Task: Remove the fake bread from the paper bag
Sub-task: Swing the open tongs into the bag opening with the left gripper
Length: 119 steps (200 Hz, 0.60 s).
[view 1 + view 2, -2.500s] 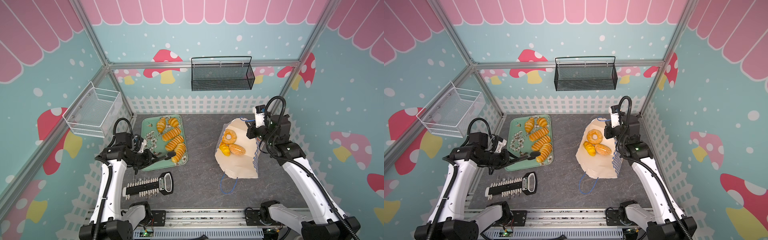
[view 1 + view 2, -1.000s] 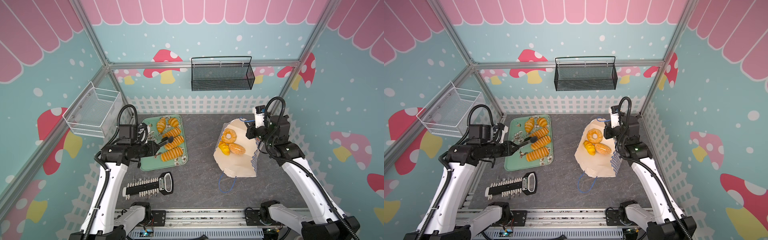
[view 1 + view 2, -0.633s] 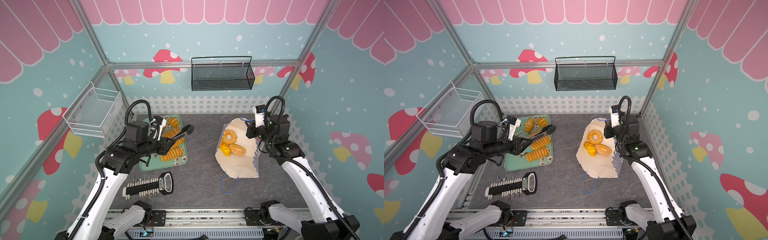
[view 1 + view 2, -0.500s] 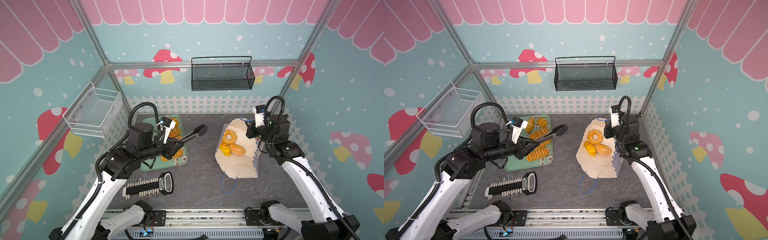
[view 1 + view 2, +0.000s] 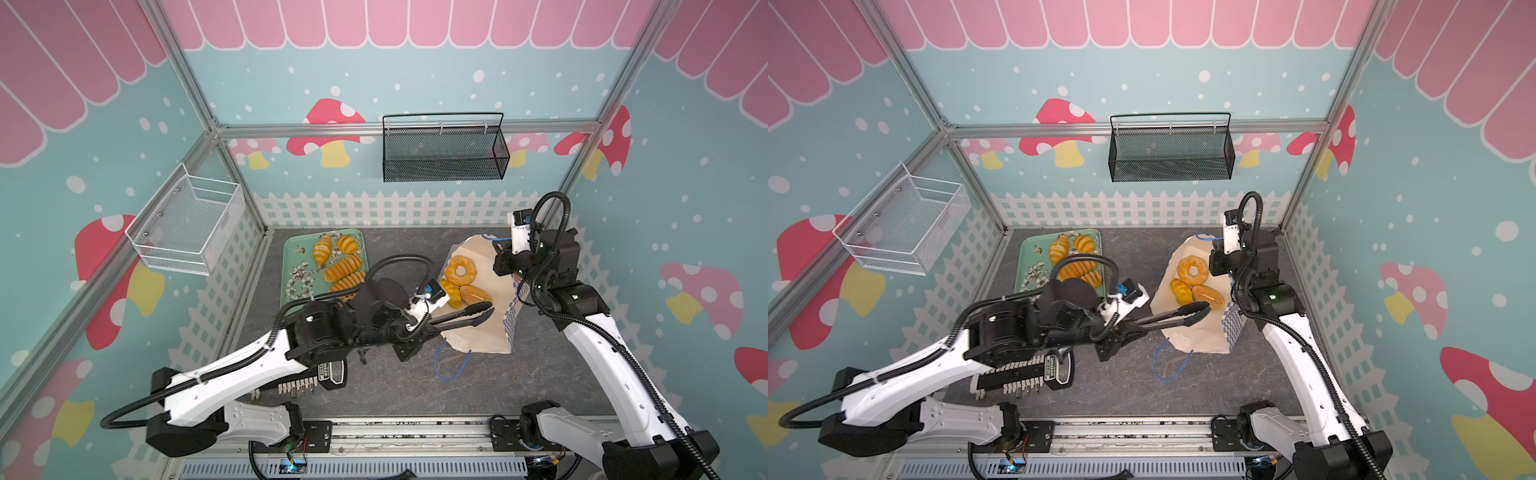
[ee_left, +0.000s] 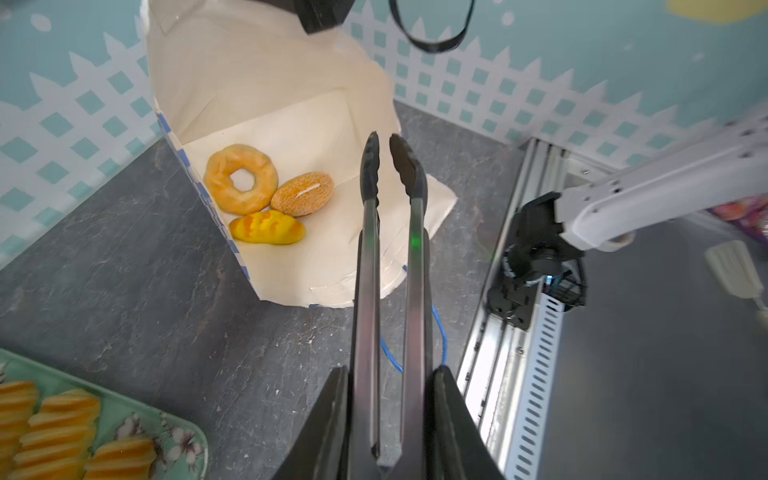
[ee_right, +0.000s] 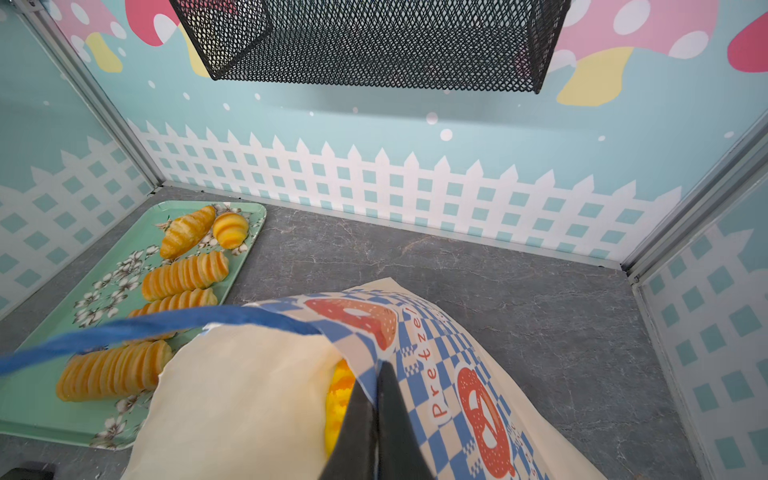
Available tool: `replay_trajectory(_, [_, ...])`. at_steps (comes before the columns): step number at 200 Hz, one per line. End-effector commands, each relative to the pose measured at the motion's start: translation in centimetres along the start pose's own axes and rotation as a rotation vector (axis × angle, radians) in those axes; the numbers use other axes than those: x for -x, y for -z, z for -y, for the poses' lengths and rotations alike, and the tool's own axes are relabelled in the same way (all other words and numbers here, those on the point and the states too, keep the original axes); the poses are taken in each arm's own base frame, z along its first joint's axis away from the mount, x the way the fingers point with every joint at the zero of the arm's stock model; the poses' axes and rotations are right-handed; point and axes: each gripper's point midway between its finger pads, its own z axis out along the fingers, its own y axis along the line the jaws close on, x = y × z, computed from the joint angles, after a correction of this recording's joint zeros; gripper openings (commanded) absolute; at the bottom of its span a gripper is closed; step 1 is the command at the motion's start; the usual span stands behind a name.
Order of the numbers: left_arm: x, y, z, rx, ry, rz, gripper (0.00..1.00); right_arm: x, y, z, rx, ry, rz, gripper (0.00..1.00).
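The paper bag (image 5: 478, 332) lies on its side at the right, mouth towards the left arm, in both top views. Inside it I see fake bread: a ring doughnut (image 6: 241, 178), a brown seeded bun (image 6: 302, 193) and a small yellow loaf (image 6: 268, 227). My right gripper (image 7: 376, 370) is shut on the bag's checkered upper rim and holds it open. My left gripper (image 6: 388, 374) is shut on black tongs (image 5: 465, 313). The tong tips hover just inside the bag's mouth (image 5: 1196, 309), slightly apart and empty, beside the bun. More fake bread (image 5: 343, 268) lies on the green tray (image 5: 295, 257).
A black mesh basket (image 5: 444, 151) hangs on the back wall and a white wire basket (image 5: 187, 226) on the left wall. A black-and-white tool (image 5: 1017, 380) lies at the front left under my left arm. The bag's blue cord handle (image 5: 451, 368) trails on the table.
My left arm has swung right from the tray across the table, carrying the empty tongs to the bag's mouth. The right gripper and the bag have stayed put.
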Motion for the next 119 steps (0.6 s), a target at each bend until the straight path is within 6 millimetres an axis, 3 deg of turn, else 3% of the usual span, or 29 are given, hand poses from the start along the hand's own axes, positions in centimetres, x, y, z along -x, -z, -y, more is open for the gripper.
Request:
replay_trajectory(1, [1.9,-1.2,-3.3,0.258,0.018,0.017,0.07,1.9,1.2,0.0,-0.014,-0.02,0.076,0.0])
replay_trajectory(38, [1.9,-6.6,-4.5,0.382,0.114,-0.042,0.12,1.1,1.3,0.0,-0.007,-0.051,0.076,0.0])
replay_trajectory(68, [0.5,-10.5,-4.6,0.437,0.111,-0.108,0.16,1.0,1.4,-0.1,-0.005,-0.052,0.079,0.0])
replay_trajectory(119, [-0.8,-12.8,-3.7,0.452,0.092,-0.173,0.22,0.7,1.5,0.1,-0.018,-0.05,0.078,0.0])
